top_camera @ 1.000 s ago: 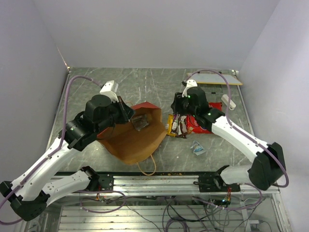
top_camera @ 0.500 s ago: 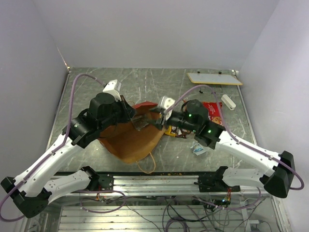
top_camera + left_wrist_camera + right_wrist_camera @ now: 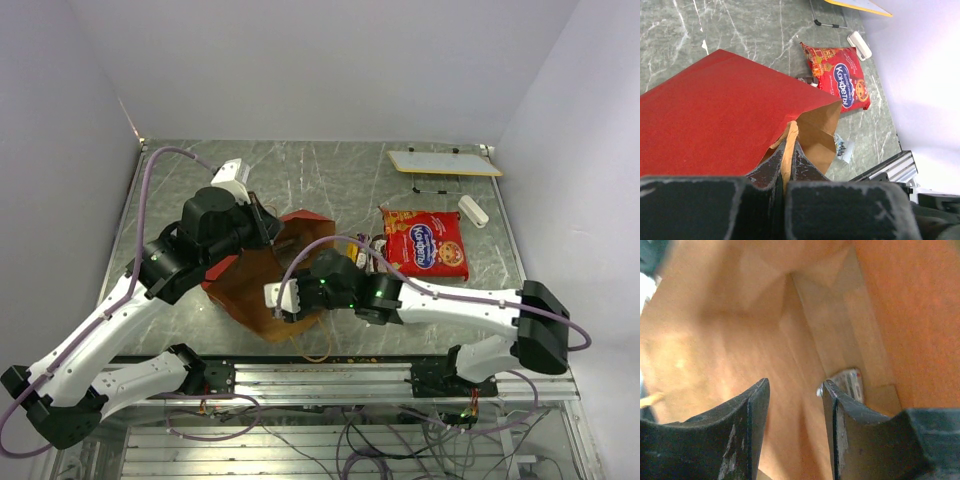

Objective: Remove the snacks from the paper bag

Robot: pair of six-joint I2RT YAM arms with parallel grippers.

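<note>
The paper bag (image 3: 250, 285) lies on the table, red outside, with its brown inside facing up. My left gripper (image 3: 268, 228) is shut on the bag's upper tan handle and holds the mouth open. My right gripper (image 3: 275, 300) is inside the bag mouth, open and empty (image 3: 795, 385). A little silvery wrapper (image 3: 851, 382) lies deep in the bag, just past my right fingertip. The big red packet (image 3: 425, 242) lies flat on the table right of the bag. Another small wrapper (image 3: 844, 148) lies on the table by the bag mouth.
A few small packets (image 3: 362, 255) lie between the bag and the red packet, partly hidden by my right arm. A flat white board (image 3: 445, 162) and a small white cylinder (image 3: 473, 211) are at the far right. A tan loop handle (image 3: 310, 350) hangs toward the near rail.
My right arm swung left from the packets at the right, leaving the big red packet on the table, and went into the bag mouth. My left gripper kept hold of the handle.
</note>
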